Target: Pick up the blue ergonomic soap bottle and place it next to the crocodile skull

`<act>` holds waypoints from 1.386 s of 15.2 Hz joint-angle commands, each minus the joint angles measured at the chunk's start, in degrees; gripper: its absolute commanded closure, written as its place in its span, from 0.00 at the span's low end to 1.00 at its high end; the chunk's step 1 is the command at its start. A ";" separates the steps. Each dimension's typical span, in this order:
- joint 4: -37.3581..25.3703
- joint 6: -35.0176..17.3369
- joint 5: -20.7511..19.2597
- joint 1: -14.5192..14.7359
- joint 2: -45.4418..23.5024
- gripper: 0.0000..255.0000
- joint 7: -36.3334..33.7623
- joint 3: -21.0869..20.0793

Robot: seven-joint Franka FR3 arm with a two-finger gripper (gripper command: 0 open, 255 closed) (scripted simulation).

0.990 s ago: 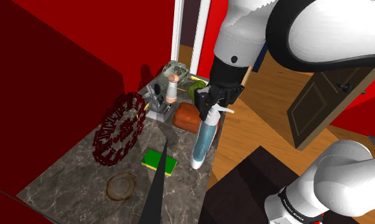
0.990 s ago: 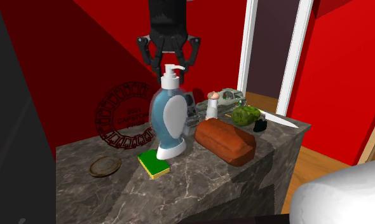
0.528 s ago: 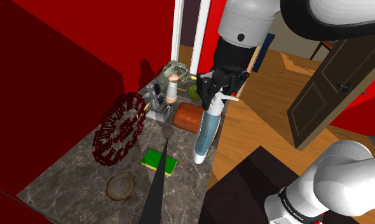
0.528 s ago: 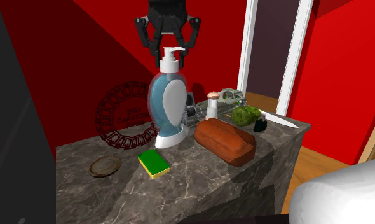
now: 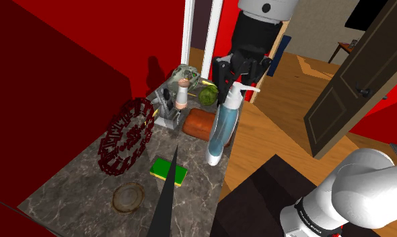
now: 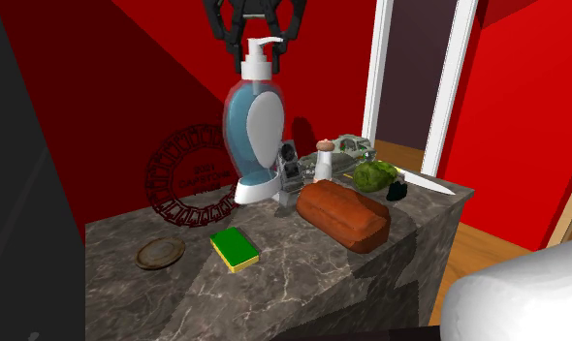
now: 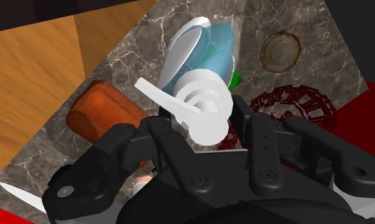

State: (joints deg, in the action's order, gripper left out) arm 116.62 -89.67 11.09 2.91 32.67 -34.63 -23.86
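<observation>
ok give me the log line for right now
pincer: shut on blue soap bottle at its pump | bottle: hanging clear of the marbled counter | placement: not done

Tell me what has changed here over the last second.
The hand, shut on the pump of the soap bottle, has carried it upward, so its base now hangs clear of the marble counter. The green sponge, brown loaf and round dish stayed put.

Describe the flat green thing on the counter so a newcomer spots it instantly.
Start at the dark marble counter by the red wall. Between the round brown dish and the reddish-brown loaf lies a flat green block; only it is rectangular with yellow sides.
</observation>
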 commanded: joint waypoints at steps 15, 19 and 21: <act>-17.38 11.90 -1.89 -1.28 -5.65 1.00 -1.36 0.25; -17.36 10.37 -3.37 -2.39 -7.60 1.00 2.05 2.42; -17.30 9.13 -4.30 -3.14 -9.02 1.00 4.25 3.78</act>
State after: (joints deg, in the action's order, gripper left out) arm 99.76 -80.00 7.26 0.11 24.69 -31.15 -20.44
